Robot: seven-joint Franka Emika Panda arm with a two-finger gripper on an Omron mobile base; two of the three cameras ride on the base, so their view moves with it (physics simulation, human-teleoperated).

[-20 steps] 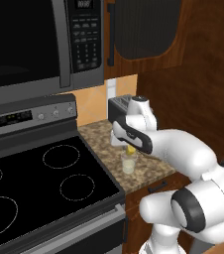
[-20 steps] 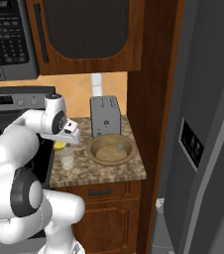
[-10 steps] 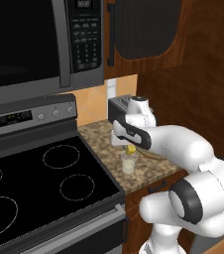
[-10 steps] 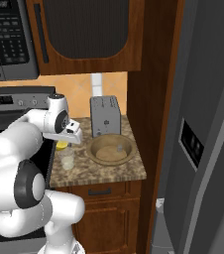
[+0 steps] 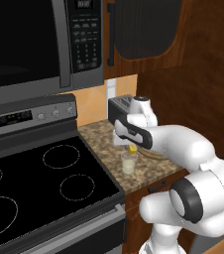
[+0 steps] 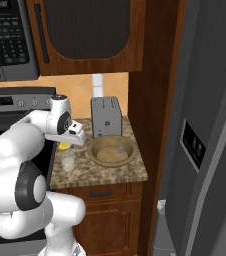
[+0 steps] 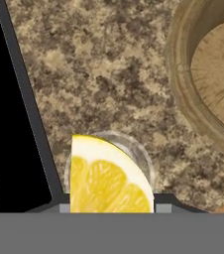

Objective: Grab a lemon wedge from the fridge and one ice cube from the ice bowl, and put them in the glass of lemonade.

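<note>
Since a second ago we have barely shifted: our claw [image 5: 132, 147] still pinches the lemon wedge [image 7: 106, 179] directly above the glass of lemonade [image 5: 128, 162]. To do this well, we should centre over the rim and lower before letting go. Only the right base view shows the ice bowl [image 6: 111, 150] whole, beside the toaster [image 6: 106, 117].

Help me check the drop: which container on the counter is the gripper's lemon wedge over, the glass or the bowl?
The glass of lemonade, next to the stove. The gripper holds the lemon wedge right above its rim, while the ice bowl sits off to the side by the toaster.
</note>
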